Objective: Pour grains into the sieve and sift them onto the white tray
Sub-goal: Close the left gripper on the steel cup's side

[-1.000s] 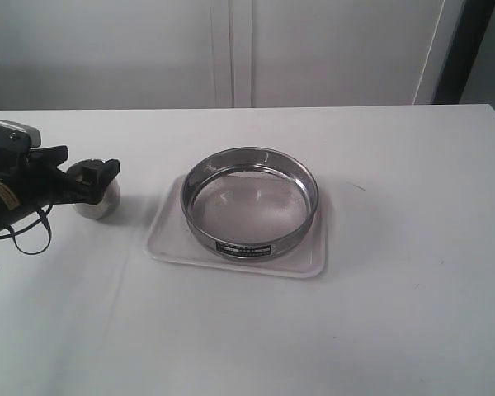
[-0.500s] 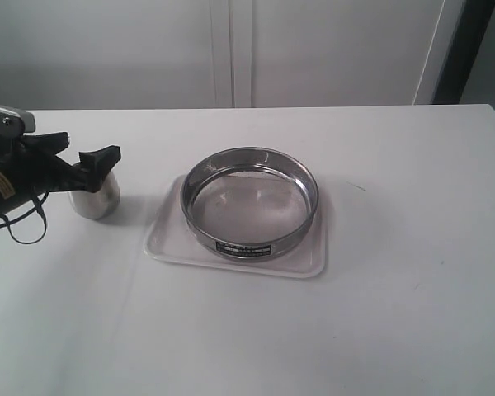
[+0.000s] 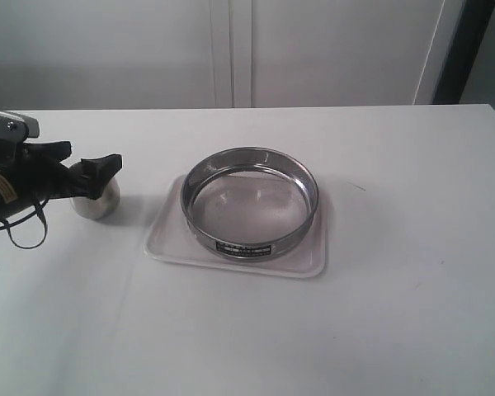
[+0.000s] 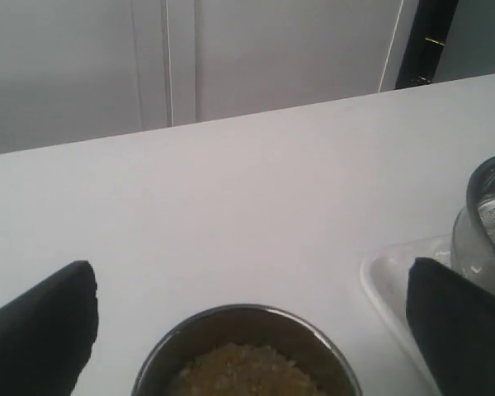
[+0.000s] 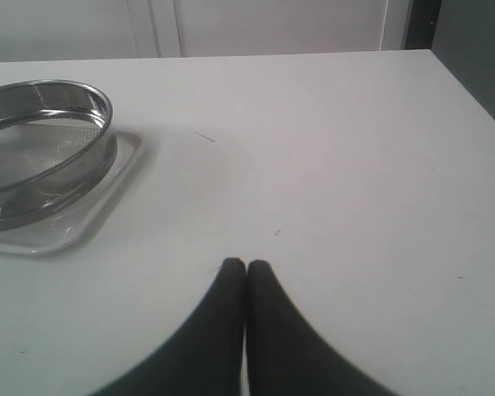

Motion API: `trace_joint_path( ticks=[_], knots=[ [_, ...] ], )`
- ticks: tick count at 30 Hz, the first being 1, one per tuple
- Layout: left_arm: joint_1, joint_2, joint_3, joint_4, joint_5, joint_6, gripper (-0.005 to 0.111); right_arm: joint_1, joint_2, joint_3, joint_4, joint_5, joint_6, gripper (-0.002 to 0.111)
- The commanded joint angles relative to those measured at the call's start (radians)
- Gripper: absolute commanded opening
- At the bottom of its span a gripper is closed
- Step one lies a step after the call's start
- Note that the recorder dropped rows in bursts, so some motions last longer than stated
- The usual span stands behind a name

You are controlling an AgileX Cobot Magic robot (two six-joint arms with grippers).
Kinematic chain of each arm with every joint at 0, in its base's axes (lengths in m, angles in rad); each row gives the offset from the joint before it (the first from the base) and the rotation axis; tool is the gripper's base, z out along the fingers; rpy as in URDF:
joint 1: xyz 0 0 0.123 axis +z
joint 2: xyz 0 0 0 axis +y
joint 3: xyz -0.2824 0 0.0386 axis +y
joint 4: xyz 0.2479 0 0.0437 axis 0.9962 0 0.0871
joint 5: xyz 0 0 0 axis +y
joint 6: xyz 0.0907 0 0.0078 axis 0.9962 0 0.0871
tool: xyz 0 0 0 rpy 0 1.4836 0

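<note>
A small steel cup (image 3: 97, 203) stands left of the tray, and the yellow-and-whitish grains (image 4: 243, 373) fill it. My left gripper (image 3: 86, 163) is open, one finger on each side of the cup's top (image 4: 231, 320), apart from it in the left wrist view. The sieve (image 3: 247, 241), a wide steel ring with a mesh bottom and a dark label, sits on the white tray (image 3: 307, 264); no grains show in it. The sieve (image 4: 485, 216) and the tray's corner (image 4: 389, 276) show beside one finger. My right gripper (image 5: 246, 266) is shut over bare table, off the sieve (image 5: 62, 157) and tray (image 5: 82, 227).
The table (image 3: 396, 313) is white, with a light wall behind it. A dark vertical strip (image 3: 462, 49) stands at the back right. The right arm is out of the exterior view.
My left gripper has shifted slightly up and back at the cup. The cup, sieve and tray have stayed put.
</note>
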Motion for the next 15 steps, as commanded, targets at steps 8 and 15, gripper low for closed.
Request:
trace_joint_path(
  ticks=[8,15],
  knots=[
    [-0.002,0.091,0.001,-0.073,-0.025,0.059,0.105,0.002,-0.006,0.006,-0.007,-0.012,-0.001,0.0],
    [-0.002,0.091,0.001,-0.071,-0.013,0.074,0.105,0.002,-0.006,0.006,-0.007,-0.012,-0.001,0.0]
  ],
)
